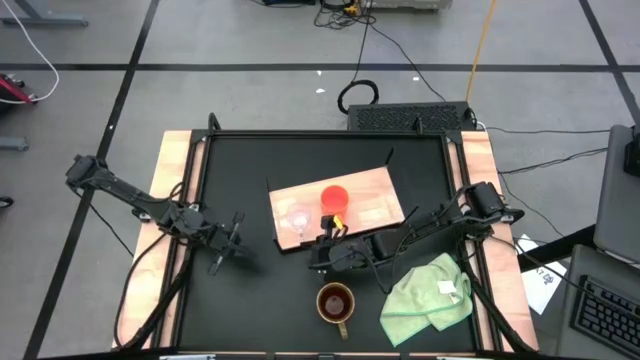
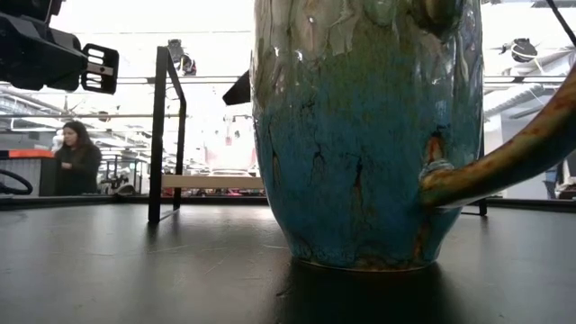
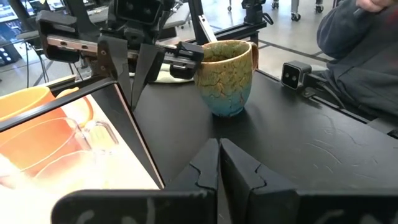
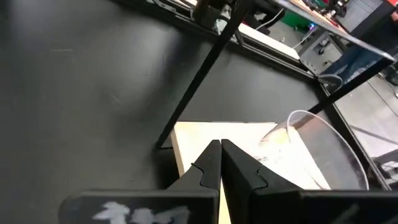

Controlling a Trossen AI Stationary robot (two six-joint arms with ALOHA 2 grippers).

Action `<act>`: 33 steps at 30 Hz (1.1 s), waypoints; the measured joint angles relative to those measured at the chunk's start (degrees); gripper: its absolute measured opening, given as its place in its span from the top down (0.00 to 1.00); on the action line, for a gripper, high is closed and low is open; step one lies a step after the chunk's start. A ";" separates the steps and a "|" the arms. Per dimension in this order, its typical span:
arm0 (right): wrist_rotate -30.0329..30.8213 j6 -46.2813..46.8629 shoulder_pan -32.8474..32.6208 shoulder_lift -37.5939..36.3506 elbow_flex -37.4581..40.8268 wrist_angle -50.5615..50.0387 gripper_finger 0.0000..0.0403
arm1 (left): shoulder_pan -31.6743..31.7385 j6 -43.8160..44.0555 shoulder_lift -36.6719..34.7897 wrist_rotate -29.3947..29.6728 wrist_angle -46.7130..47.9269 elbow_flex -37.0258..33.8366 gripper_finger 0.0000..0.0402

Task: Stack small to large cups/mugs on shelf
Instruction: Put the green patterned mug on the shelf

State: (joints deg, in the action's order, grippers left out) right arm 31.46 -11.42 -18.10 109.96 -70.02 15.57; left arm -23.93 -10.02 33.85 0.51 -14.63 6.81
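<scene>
The mug (image 1: 335,302) sits alone on the black table (image 1: 250,290), near the front edge and apart from the wooden shelf (image 1: 370,195), with a green cloth (image 1: 428,292) just beside it. I judge it heavy and rigid, glazed ceramic with a crackled finish, likely slick, so I'd pinch the rim wall rather than trust the thin handle. The orange cup (image 1: 334,197) on the shelf looks light plastic (easy to tip), and the clear glass cup (image 1: 296,219) beside it is surely fragile; I'd grip either by its wall.

My right gripper (image 1: 322,250) is at the shelf's front edge, fingers together and holding nothing. My left gripper (image 1: 228,242) waits over bare table left of the shelf, fingers likewise closed.

The glass is hard to make out from above, its outline nearly lost against the wood. The low view is mostly blocked by the mug, and a person (image 2: 77,158) stands beyond the table.
</scene>
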 joint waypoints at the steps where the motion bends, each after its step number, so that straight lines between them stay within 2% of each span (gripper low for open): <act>1: -0.12 -0.04 -0.09 -0.05 0.00 0.18 1.00 | 0.01 0.01 -0.01 0.01 0.00 0.00 0.95; 9: -1.07 -2.90 0.52 -0.09 -1.40 0.47 1.00 | 0.01 0.00 0.01 0.03 -0.07 0.00 0.95; 12: 4.00 -6.39 0.24 -1.34 -1.66 -0.70 1.00 | 0.01 0.00 0.02 0.03 -0.07 0.00 0.95; 17: 11.87 -6.64 -1.05 -8.78 -1.81 -8.18 1.00 | 0.01 0.02 0.00 0.03 0.00 0.00 0.95; 26: 12.03 0.91 -0.98 -21.30 0.09 -24.10 1.00 | 0.01 0.00 0.00 0.03 0.30 0.00 0.95; 33: 12.01 -0.28 -0.95 -30.53 5.29 -25.94 1.00 | 0.00 0.01 -0.01 0.01 0.33 0.00 0.95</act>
State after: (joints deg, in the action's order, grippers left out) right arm 43.46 -11.70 -19.05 79.43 -64.73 -10.38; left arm -23.92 -10.01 33.85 0.51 -14.31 6.81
